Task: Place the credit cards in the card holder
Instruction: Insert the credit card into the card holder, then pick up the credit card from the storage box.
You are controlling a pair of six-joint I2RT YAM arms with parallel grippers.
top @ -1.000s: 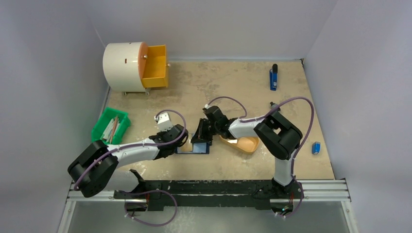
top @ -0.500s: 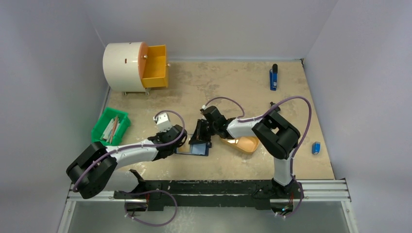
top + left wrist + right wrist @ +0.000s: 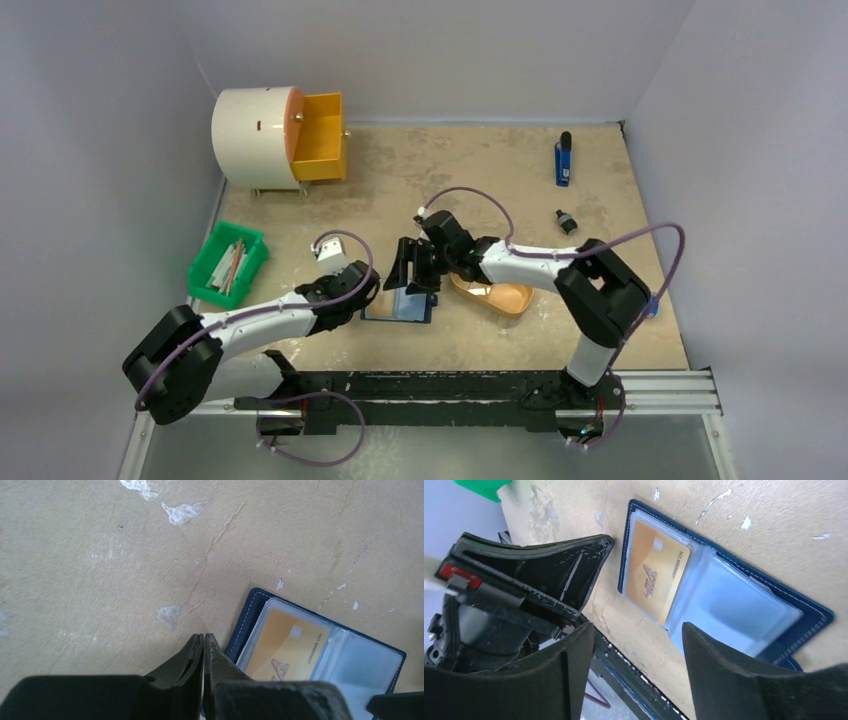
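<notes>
The card holder (image 3: pixel 398 307) lies opened flat on the surface (image 3: pixel 470 170) just ahead of the arm bases, between my two pincers, with its navy border outward and its pale clear pockets facing up. One gold card (image 3: pixel 656 577) sits inside the pocket nearest my left arm; the neighbouring pocket looks empty. My left pincer (image 3: pixel 203 640) is closed with nothing in it. Its tips are together just beside the navy edge near that card, and I cannot tell whether they touch the edge. My right pincer (image 3: pixel 636 635) hovers above the holder with its jaws apart and nothing between them. I judge the holder light and floppy, likely to skid or fold if nudged, so I would pin it by the stitched navy border rather than the soft pocket film. The card looks thin, stiff and slick, and awkward to lift when lying flat. I would take any further one by a short edge and slide it in along the pocket mouth. Just beyond, to the right, is the orange tray (image 3: pixel 510 297), partly under the right arm, so I cannot say whether cards lie in it. Off to the left stands the green bin (image 3: pixel 252 258) of sticks. Far back are the white drum with its yellow drawer (image 3: pixel 320 150) and a blue tool (image 3: pixel 563 160).
</notes>
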